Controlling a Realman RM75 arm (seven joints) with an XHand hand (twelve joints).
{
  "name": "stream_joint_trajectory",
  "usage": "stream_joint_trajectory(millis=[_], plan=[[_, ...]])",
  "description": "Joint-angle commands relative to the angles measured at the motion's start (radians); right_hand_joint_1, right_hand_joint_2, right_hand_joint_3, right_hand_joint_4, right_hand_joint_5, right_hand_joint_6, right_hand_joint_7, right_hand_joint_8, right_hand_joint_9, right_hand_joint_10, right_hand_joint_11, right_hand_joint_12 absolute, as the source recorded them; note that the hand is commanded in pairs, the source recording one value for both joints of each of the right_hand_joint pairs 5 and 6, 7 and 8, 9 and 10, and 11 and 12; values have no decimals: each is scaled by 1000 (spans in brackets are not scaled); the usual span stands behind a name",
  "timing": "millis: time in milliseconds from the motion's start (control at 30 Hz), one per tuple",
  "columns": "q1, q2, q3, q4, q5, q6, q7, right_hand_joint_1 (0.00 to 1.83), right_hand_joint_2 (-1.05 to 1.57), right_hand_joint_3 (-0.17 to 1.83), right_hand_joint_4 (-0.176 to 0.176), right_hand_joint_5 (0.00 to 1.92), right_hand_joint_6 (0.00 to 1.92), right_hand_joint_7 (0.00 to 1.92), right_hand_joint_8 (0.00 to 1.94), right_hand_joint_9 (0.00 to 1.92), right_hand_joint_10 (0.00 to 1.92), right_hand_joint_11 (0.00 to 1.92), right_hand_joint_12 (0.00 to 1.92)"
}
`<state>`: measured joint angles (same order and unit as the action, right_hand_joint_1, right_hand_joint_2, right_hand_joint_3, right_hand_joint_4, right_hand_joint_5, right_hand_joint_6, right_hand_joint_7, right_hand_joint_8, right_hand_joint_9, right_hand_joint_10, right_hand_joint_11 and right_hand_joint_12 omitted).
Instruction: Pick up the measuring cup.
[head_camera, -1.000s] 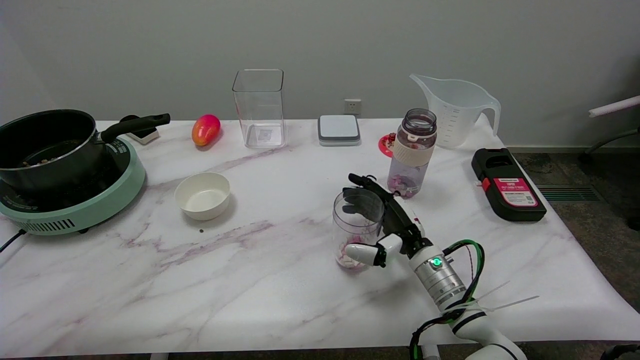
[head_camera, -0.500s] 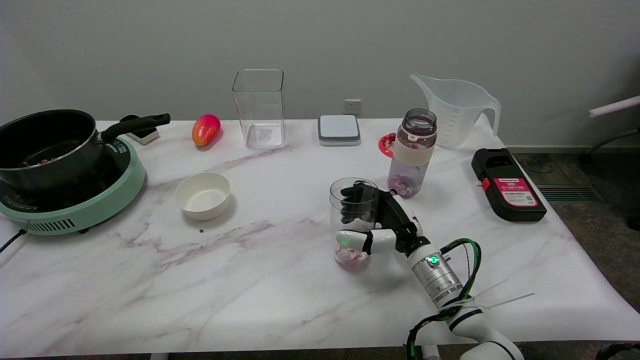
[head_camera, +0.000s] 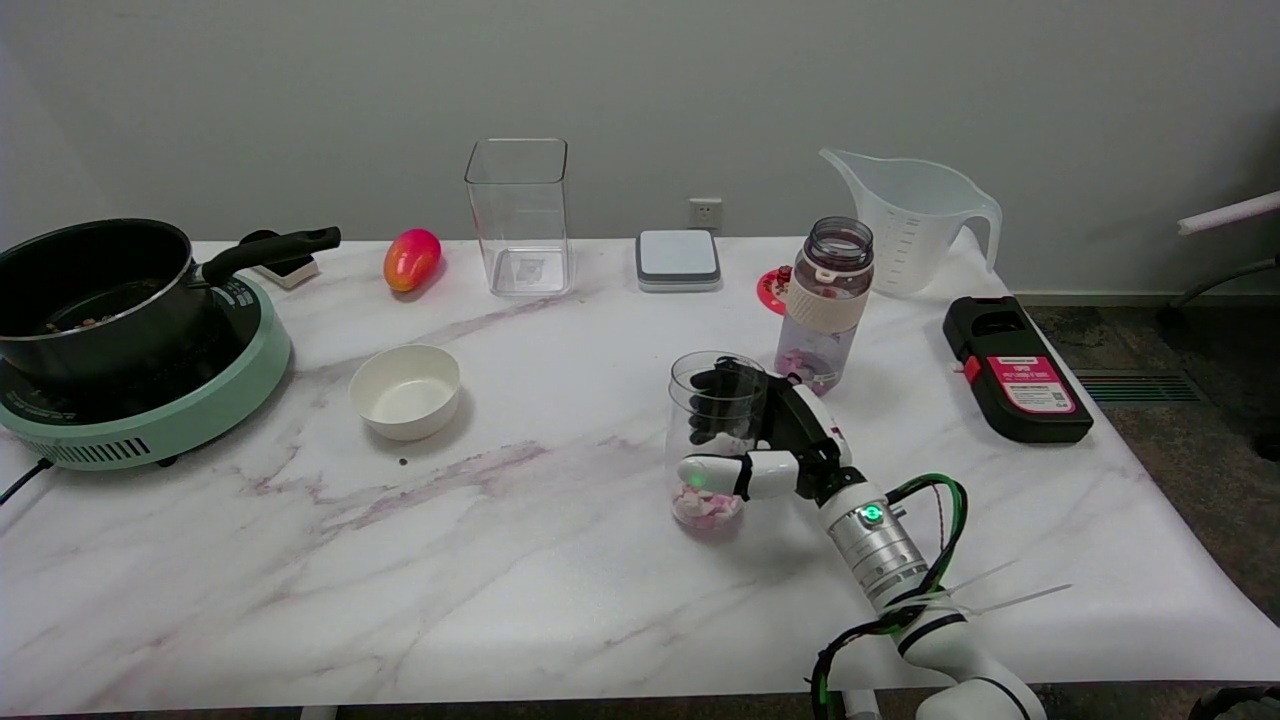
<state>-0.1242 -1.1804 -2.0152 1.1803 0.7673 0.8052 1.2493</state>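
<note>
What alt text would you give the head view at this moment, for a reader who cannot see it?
The robot's right hand grips a clear measuring cup holding pink and white pieces, over a marble table. Behind it stands a bottle; a white bowl and a pot on a green cooker sit to the left.

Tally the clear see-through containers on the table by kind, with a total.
Measuring cup held by the right hand: 1
Square canister: 1
Bottle: 1
Pitcher: 1
Total: 4

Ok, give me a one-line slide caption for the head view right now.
Right hand grips the clear measuring cup holding pink and white pieces, near the bottle on the marble table.
</note>
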Motion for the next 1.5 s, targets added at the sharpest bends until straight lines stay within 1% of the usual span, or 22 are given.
stream_joint_trajectory(millis=[33, 167, 433, 567, 700, 800, 867, 933, 967, 1067, 1267, 1500], plan=[[6, -6, 27, 15, 18, 1, -54, 1391, 918, 510, 0, 903, 903, 1209, 1209, 1197, 1197, 1029, 1029], [8, -8, 27, 13, 18, 3, -72, 1428, 926, 522, 0, 920, 920, 1219, 1219, 1207, 1207, 1039, 1039], [8, -18, 27, 23, 22, 54, -133, 1420, 945, 527, 0, 937, 937, 1229, 1229, 1216, 1216, 1049, 1049], [8, -19, 25, 39, 53, 90, -146, 1395, 1009, 535, 0, 967, 967, 1252, 1252, 1239, 1239, 1071, 1071], [7, -17, 26, 39, 54, 104, -147, 1363, 1074, 595, 0, 1093, 1093, 1341, 1341, 1334, 1334, 1156, 1156], [5, -17, 25, 38, 60, 124, -137, 1336, 1174, 565, 0, 1232, 1232, 1459, 1459, 1443, 1443, 1238, 1238], [2, -15, 17, 44, 87, 147, -137, 1316, 1261, 508, 0, 1328, 1328, 1539, 1539, 1538, 1538, 1307, 1307], [-5, -13, 16, 53, 103, 157, -137, 1292, 1327, 455, 0, 1409, 1409, 1593, 1593, 1585, 1585, 1345, 1345], [-8, -12, 16, 58, 104, 160, -137, 1257, 1408, 377, 0, 1510, 1510, 1647, 1647, 1625, 1625, 1383, 1383], [-19, -9, 16, 67, 115, 171, -136, 1195, 1537, 289, 0, 1642, 1642, 1710, 1710, 1680, 1680, 1468, 1468], [-36, -5, 15, 83, 146, 237, -123, 1184, 1571, 233, 0, 1738, 1738, 1753, 1753, 1710, 1710, 1520, 1520], [-72, 15, 23, 128, 149, 301, -96, 1190, 1571, 226, 0, 1772, 1772, 1781, 1781, 1722, 1722, 1529, 1529]])
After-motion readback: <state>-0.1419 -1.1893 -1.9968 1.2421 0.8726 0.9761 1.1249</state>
